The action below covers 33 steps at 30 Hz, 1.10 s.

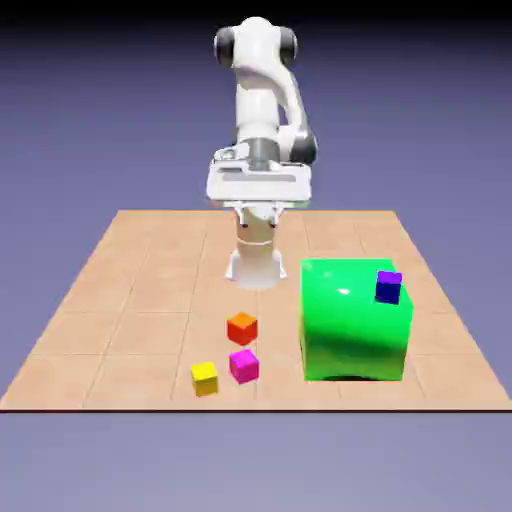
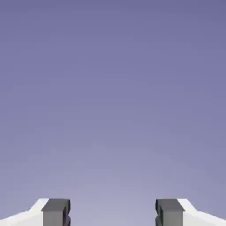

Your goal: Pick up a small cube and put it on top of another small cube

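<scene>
Nothing of the job is done yet, as far as I can judge. Nearest the front edge of the desk (image 1: 130, 300) sits the small yellow cube (image 1: 204, 378), untouched and free on the tiles. Just beside it, at about two o'clock, is a magenta cube (image 1: 243, 365), and a little farther back, at roughly one o'clock from the yellow one, an orange cube (image 1: 242, 327). Those two crowd the yellow cube's far side, so a grasp would want care not to nudge them.

Off at three o'clock from that cluster stands the large glossy green block (image 1: 354, 320), and the small dark blue cube with a purple top (image 1: 388, 287) appears to rest on its upper surface near the far right corner. So the stack could be made up there, high above the desk, or down on the desk itself.

Farthest back, the arm is folded near its base, well apart from every cube. Its end effector (image 2: 113, 212) stands released, fingers wide with only backdrop between them. Reaching, gripping, lifting and placing all remain.
</scene>
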Tool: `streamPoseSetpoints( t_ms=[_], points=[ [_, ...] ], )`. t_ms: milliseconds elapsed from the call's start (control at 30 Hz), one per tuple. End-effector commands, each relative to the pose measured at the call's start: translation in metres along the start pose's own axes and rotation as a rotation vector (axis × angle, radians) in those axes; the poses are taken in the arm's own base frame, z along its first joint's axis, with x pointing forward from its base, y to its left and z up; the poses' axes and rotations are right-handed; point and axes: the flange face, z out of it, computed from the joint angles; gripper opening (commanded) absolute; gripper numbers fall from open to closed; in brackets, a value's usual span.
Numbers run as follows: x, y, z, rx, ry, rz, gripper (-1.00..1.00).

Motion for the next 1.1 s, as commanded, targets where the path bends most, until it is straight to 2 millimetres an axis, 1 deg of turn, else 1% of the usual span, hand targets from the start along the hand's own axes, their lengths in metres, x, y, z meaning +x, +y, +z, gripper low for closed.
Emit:
streamPoseSetpoints(
  t_ms=[0, 133, 300, 500, 667, 767, 800, 833, 1067],
  points=[
    [0.004, 0.004, 0.011, -0.026, -0.028, 0.055, 0.00],
    [0.017, 0.023, 0.056, -0.139, -0.129, 0.273, 0.00],
    [0.026, 0.054, 0.112, -0.300, -0.225, 0.537, 0.00],
    [0.029, 0.099, 0.175, -0.513, -0.291, 0.838, 0.00],
    [0.027, 0.142, 0.221, -0.696, -0.301, 1.072, 0.00],
    [0.024, 0.169, 0.246, -0.806, -0.287, 1.205, 0.00],
    [0.024, 0.174, 0.250, -0.826, -0.283, 1.229, 0.00],
    [0.024, 0.174, 0.250, -0.826, -0.283, 1.229, 0.00],
    [-0.001, 0.197, 0.283, -0.839, -0.270, 1.222, 0.00]
  ],
)
